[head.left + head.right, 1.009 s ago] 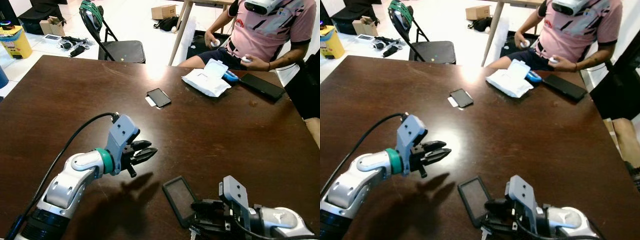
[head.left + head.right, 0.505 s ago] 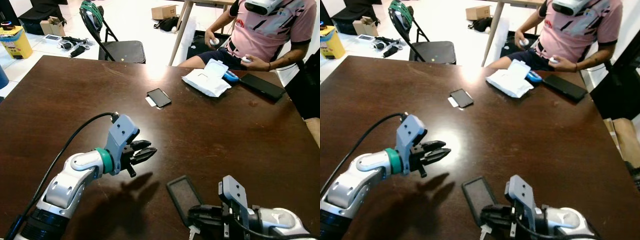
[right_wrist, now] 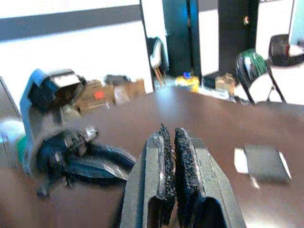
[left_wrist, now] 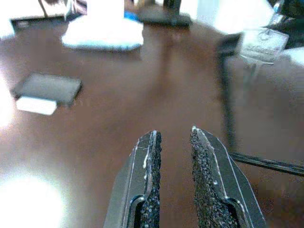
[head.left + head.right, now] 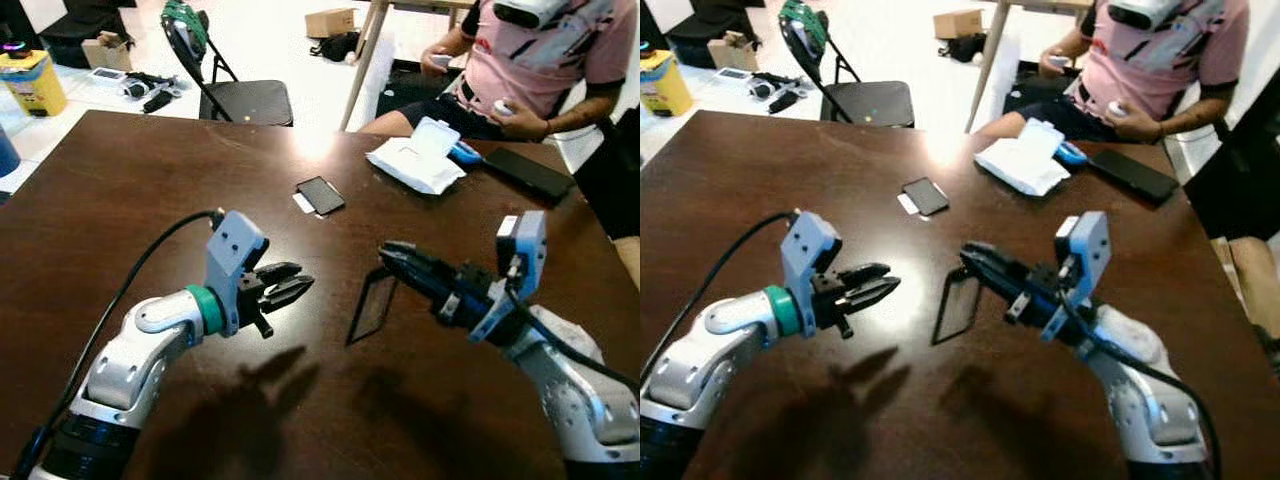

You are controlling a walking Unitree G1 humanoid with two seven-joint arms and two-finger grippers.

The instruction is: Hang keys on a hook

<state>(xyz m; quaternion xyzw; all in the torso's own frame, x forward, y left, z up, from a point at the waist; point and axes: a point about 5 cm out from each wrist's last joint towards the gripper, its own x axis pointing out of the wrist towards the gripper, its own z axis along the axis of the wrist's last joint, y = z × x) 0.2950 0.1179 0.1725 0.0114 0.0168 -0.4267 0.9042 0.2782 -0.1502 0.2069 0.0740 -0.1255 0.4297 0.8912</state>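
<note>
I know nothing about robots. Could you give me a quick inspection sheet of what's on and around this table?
Surface: dark brown table, glossy.
Job's things: black-rimmed see-through panel hangs from the right tool, off the table; hook: on a clear pad at the panel's top.
Clutter: small phone, white packet, black phone.
Grippers: left tool open, hovering; right tool shut on the panel.
Cables: black cable along the left arm.
Surroundings: seated person, folding chair, yellow bin.
</note>
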